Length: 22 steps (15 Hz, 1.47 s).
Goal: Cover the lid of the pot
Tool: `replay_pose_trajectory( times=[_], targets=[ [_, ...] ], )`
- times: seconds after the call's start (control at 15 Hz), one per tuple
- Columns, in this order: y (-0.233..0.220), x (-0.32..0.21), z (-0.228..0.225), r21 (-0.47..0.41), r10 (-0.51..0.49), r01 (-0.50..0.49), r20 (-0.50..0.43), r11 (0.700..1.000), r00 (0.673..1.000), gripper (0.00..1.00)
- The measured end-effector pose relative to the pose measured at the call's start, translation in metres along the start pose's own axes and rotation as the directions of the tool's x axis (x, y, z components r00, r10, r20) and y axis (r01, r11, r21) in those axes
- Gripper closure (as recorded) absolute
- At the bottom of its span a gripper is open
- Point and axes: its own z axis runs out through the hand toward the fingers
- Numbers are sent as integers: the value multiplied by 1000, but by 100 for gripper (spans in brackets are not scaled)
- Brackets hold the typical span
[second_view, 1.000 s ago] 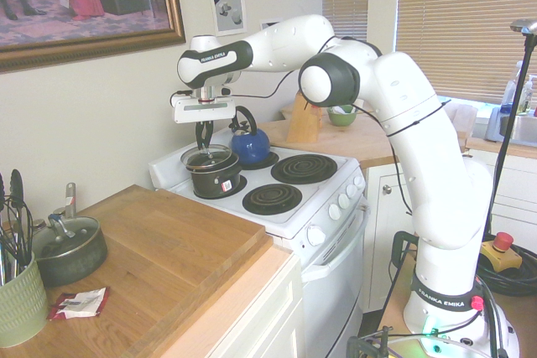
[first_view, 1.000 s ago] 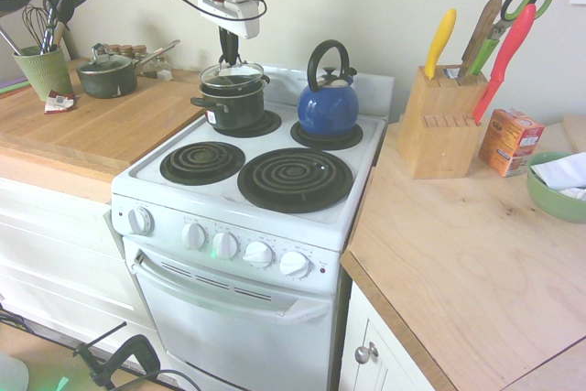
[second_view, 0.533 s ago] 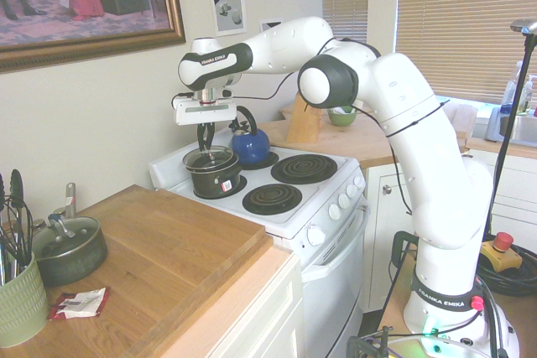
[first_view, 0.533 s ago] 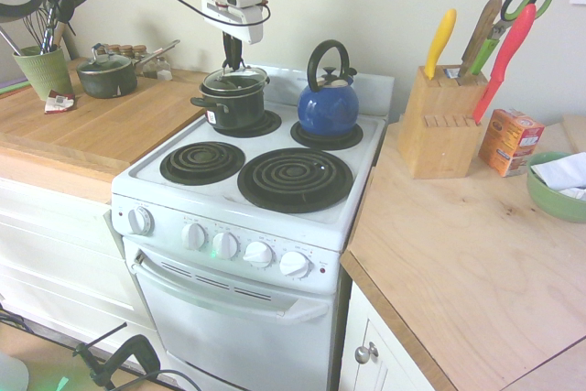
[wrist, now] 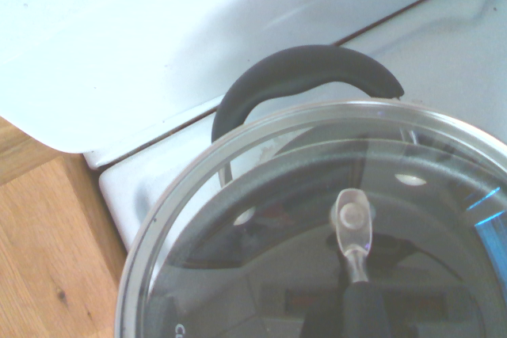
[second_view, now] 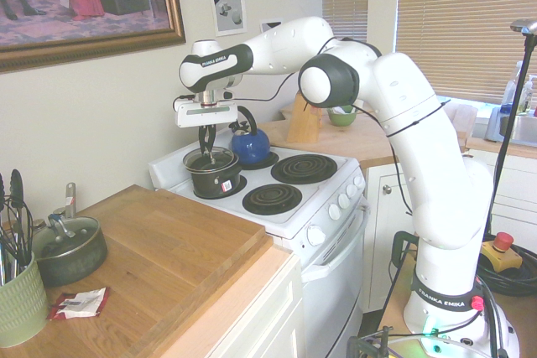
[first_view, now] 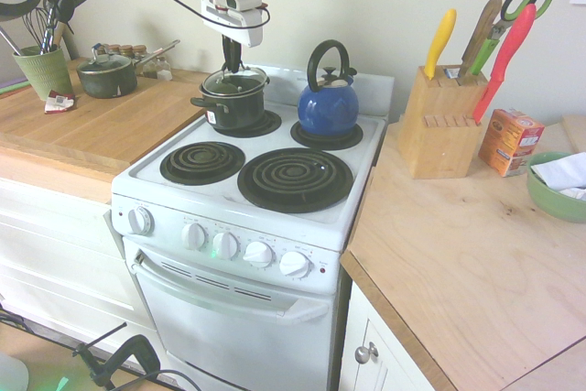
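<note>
A white two-finger gripper [second_view: 208, 153], its fingers closed on the lid's handle, holds the round clear glass lid [first_view: 234, 81] at the small black pot's [first_view: 236, 107] top, on the white coil stove's [first_view: 294, 135] eleven o'clock burner; pale walls, wooden counters [first_view: 119, 121] at nine and three.

Clock faces: as seen in the first exterior view
Pot [first_view: 236, 114]: on the stove [first_view: 174, 214], back-left burner
Lid [first_view: 247, 82]: on the pot
Kettle [first_view: 327, 112]: back-right burner, pot's 3 o'clock
Saucepan [first_view: 108, 81]: left counter [first_view: 124, 130], pot's 9-10
Utensil crock [first_view: 46, 76]: saucepan's 9
Packet [first_view: 59, 103]: saucepan's 8
Knife block [first_view: 439, 139]: right counter [first_view: 458, 254], kettle's 3
Box [first_view: 509, 143]: block's 3
Bowl [first_view: 558, 197]: box's 4-5
</note>
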Motion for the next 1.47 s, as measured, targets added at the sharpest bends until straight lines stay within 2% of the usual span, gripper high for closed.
replay_pose_trajectory(
  times=[0.67,0.93,1.4,1.47],
  targets=[
    [0,-4,-15,13,-6,6,-10,1000,1000,100],
    [5,-3,3,-15,-2,2,2,1000,1000,100],
    [4,-6,7,-17,-6,6,0,1000,1000,100],
    [4,-5,8,-16,-7,7,-1,1000,1000,0]
  ],
)
